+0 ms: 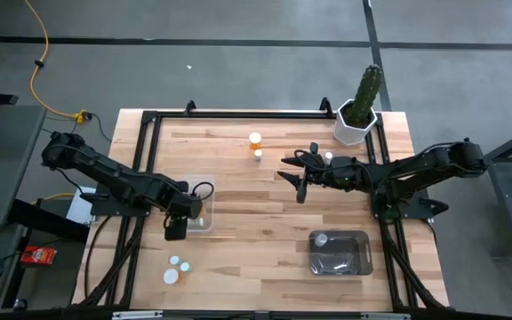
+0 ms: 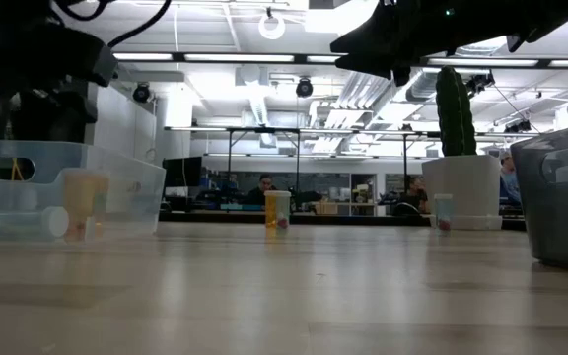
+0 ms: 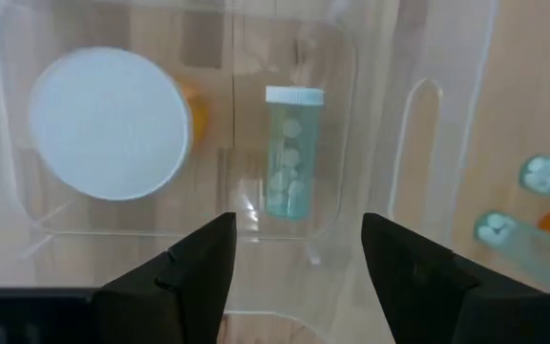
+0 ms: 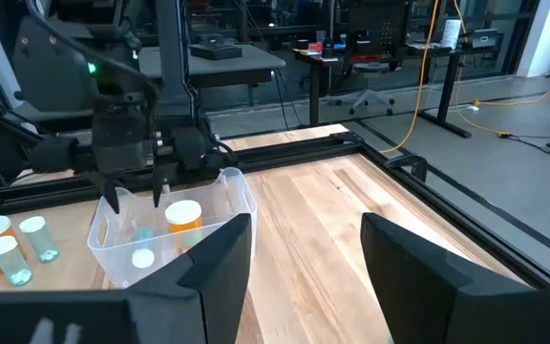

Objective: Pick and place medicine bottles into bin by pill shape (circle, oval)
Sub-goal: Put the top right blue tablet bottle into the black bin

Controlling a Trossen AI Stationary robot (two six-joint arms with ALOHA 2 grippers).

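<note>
The left end effector (image 3: 297, 250) hangs open over the clear bin (image 3: 370, 115), left of frame; a green bottle (image 3: 288, 151) seems to lie inside

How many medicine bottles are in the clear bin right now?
2: an orange bottle standing upright and a pale green bottle lying beside it; none looks hidden.

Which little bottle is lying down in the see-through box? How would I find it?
Find the clear bin at the table's left side, right under the left gripper, whose fingers are open and empty. Two bottles sit inside. Yours is the pale green bottle lying on its side, white pills showing; its neighbour, the orange bottle, stands upright.
</note>
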